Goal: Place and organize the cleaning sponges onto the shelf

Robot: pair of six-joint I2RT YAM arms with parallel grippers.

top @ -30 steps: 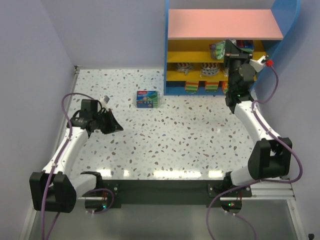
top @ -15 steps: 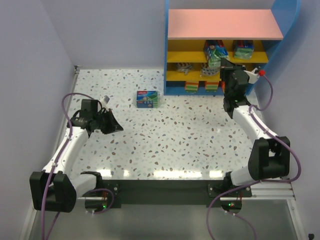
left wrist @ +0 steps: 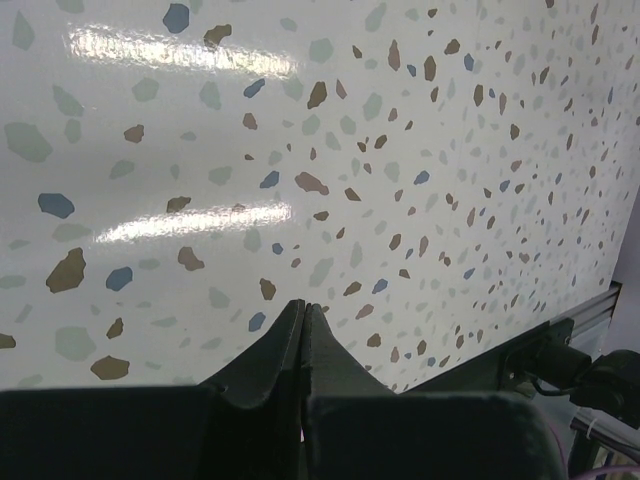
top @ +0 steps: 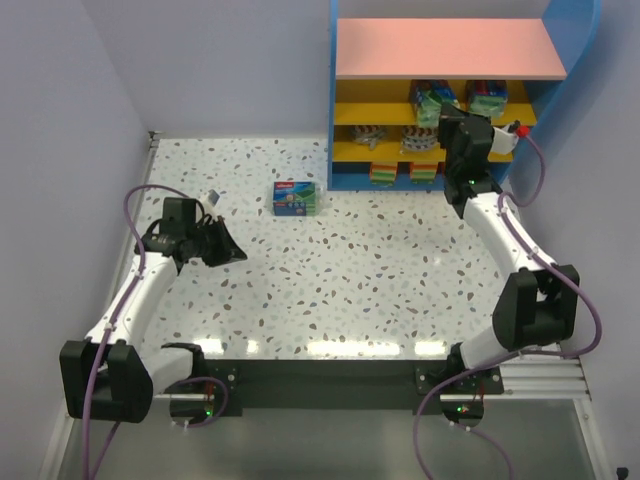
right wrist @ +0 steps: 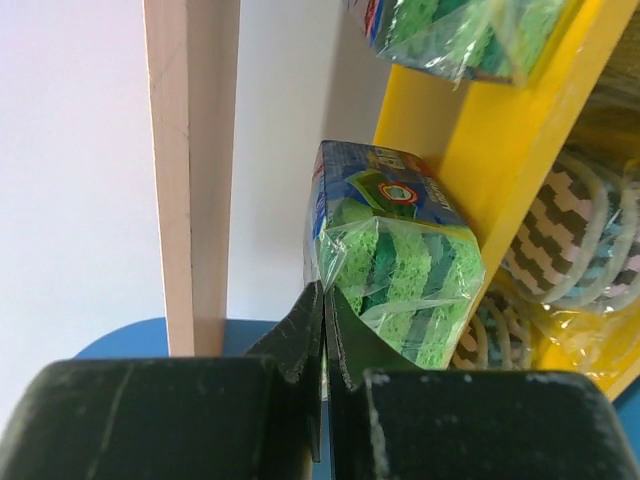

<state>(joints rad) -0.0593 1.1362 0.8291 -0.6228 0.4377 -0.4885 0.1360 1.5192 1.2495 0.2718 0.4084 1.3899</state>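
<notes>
The left pincer (left wrist: 304,308) hangs low over the speckled table (left wrist: 420,140) with its two fingers pressed tip to tip and nothing between them. Under and ahead of it its own camera shows only bare tabletop. The near part of that view is blocked by the pincer's dark body, and the table's metal edge rail is cut off at the lower right.

Well ahead of this pincer and off to its right, one blue-and-green pack (top: 296,198) lies flat on the table, apart from the shelf. A small grey piece beside the pincer is part of the arm's own wrist fitting.

Farther off, the right pincer (right wrist: 323,300) reaches into the shelf (top: 450,48) at its upper yellow board (right wrist: 500,140), fingers closed together. A green striped pack (right wrist: 400,270) in clear film stands just past the tips and to their right. Its wrapper may touch them, but I cannot tell whether any film is nipped. A second green pack (right wrist: 455,30) lies beyond, cut off by the frame's top edge. To the pincer's left runs a pale plank (right wrist: 190,170).

From above, the count on the shelf is:
- two green packs on the upper board
- two striped pads (top: 370,135) on the board below
- two orange-yellow-green block packs (top: 384,172) at the bottom

The right arm covers the shelf's right-hand bays at the lower levels, so anything there is hidden.
</notes>
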